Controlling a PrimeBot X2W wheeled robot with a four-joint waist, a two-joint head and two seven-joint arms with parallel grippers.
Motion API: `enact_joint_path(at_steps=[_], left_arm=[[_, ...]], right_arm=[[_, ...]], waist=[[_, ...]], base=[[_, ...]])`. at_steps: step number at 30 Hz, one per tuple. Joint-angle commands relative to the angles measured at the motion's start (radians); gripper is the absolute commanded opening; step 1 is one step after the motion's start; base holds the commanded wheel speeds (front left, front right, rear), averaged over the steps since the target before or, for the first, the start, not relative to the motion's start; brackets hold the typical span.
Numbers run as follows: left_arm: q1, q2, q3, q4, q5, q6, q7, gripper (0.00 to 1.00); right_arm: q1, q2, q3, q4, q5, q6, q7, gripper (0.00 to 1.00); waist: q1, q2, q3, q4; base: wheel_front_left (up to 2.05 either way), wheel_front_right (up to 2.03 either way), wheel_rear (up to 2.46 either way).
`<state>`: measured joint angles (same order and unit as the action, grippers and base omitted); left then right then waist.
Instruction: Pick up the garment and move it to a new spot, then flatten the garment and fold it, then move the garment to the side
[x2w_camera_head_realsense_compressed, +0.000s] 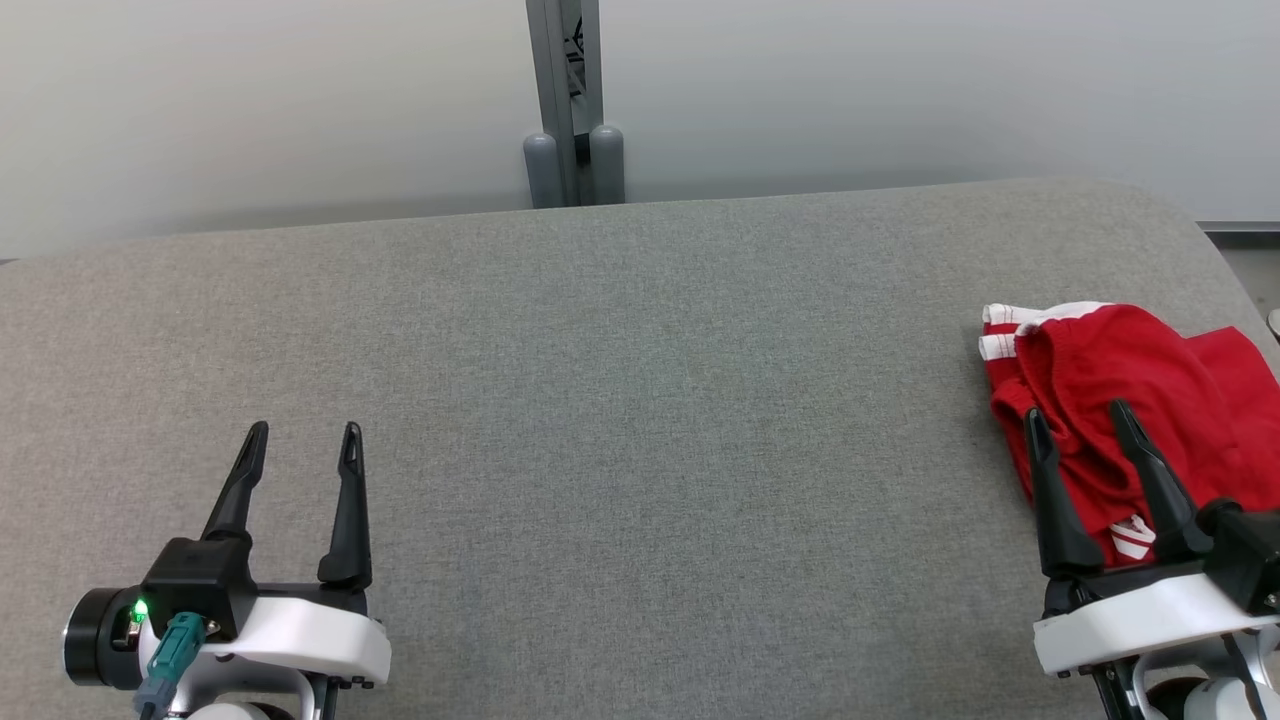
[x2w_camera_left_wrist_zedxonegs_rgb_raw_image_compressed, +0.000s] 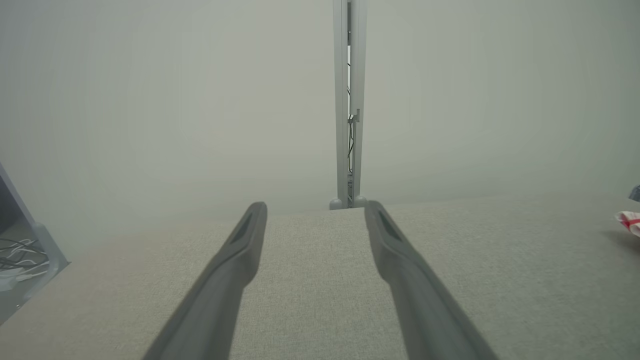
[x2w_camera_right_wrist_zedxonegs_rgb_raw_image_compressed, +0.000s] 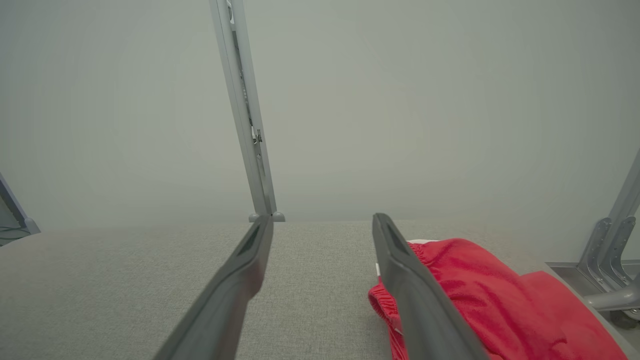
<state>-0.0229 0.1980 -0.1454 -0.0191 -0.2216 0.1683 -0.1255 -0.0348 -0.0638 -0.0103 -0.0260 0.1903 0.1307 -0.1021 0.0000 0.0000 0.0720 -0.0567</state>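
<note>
Garment (x2w_camera_head_realsense_compressed: 1130, 400): red, white-striped trim at one edge. Bunched in a loose heap at the far right end of the grey worktop (x2w_camera_head_realsense_compressed: 640, 380), close to its right edge. No clear long axis while crumpled; striped trim toward the back left of the heap.

Right hand (x2w_camera_head_realsense_compressed: 1078, 412): fingers spread, pinching nothing. Poised at the heap's near left edge, pointing away from the robot. In the right wrist view, one finger over red cloth, the other over bare worktop, so straddles the edge rather than the bulk. Contact with the cloth not determinable.

Left hand (x2w_camera_head_realsense_compressed: 304, 430): fingers spread, empty. Low over bare worktop at the left end, well apart from the garment, which shows as a sliver at the far right of the left wrist view.

Governing relation: garment directly ahead of and slightly right of the right hand; right arm plainly nearer. Probably calls for a small shift rightward and down before closing, to gather more than the hem.

Stage, as judged: pick-up not yet made; open middle of the worktop available as the new spot.
</note>
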Motion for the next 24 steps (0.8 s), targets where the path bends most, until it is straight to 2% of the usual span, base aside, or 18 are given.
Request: enact_joint_path(at_steps=[1, 9, 24], left_arm=[[0.011, 0.0, 0.005, -0.002, -0.009, 0.003, -0.001, 1.0], [0.013, -0.004, 0.0, 0.002, -0.036, -0.005, 0.009, 1.0], [0.009, 0.003, -0.004, 0.009, -0.041, 0.008, 0.019, 1.0]], right_arm=[[0.002, -0.001, -0.001, -0.006, 0.007, 0.0, 0.001, 1.0], [0.009, 0.004, -0.004, 0.0, 0.012, 0.0, 0.001, 1.0], [0.002, 0.008, 0.0, 0.009, 0.02, 0.0, 0.0, 1.0]], waist=[[0.0, 0.0, -0.001, 0.0], [0.0, 0.0, -0.008, -0.004], [0.0, 0.0, -0.014, -0.003]], base=[[0.0, 0.0, 0.0], [0.0, 0.0, 0.0], [0.0, 0.0, 0.0]])
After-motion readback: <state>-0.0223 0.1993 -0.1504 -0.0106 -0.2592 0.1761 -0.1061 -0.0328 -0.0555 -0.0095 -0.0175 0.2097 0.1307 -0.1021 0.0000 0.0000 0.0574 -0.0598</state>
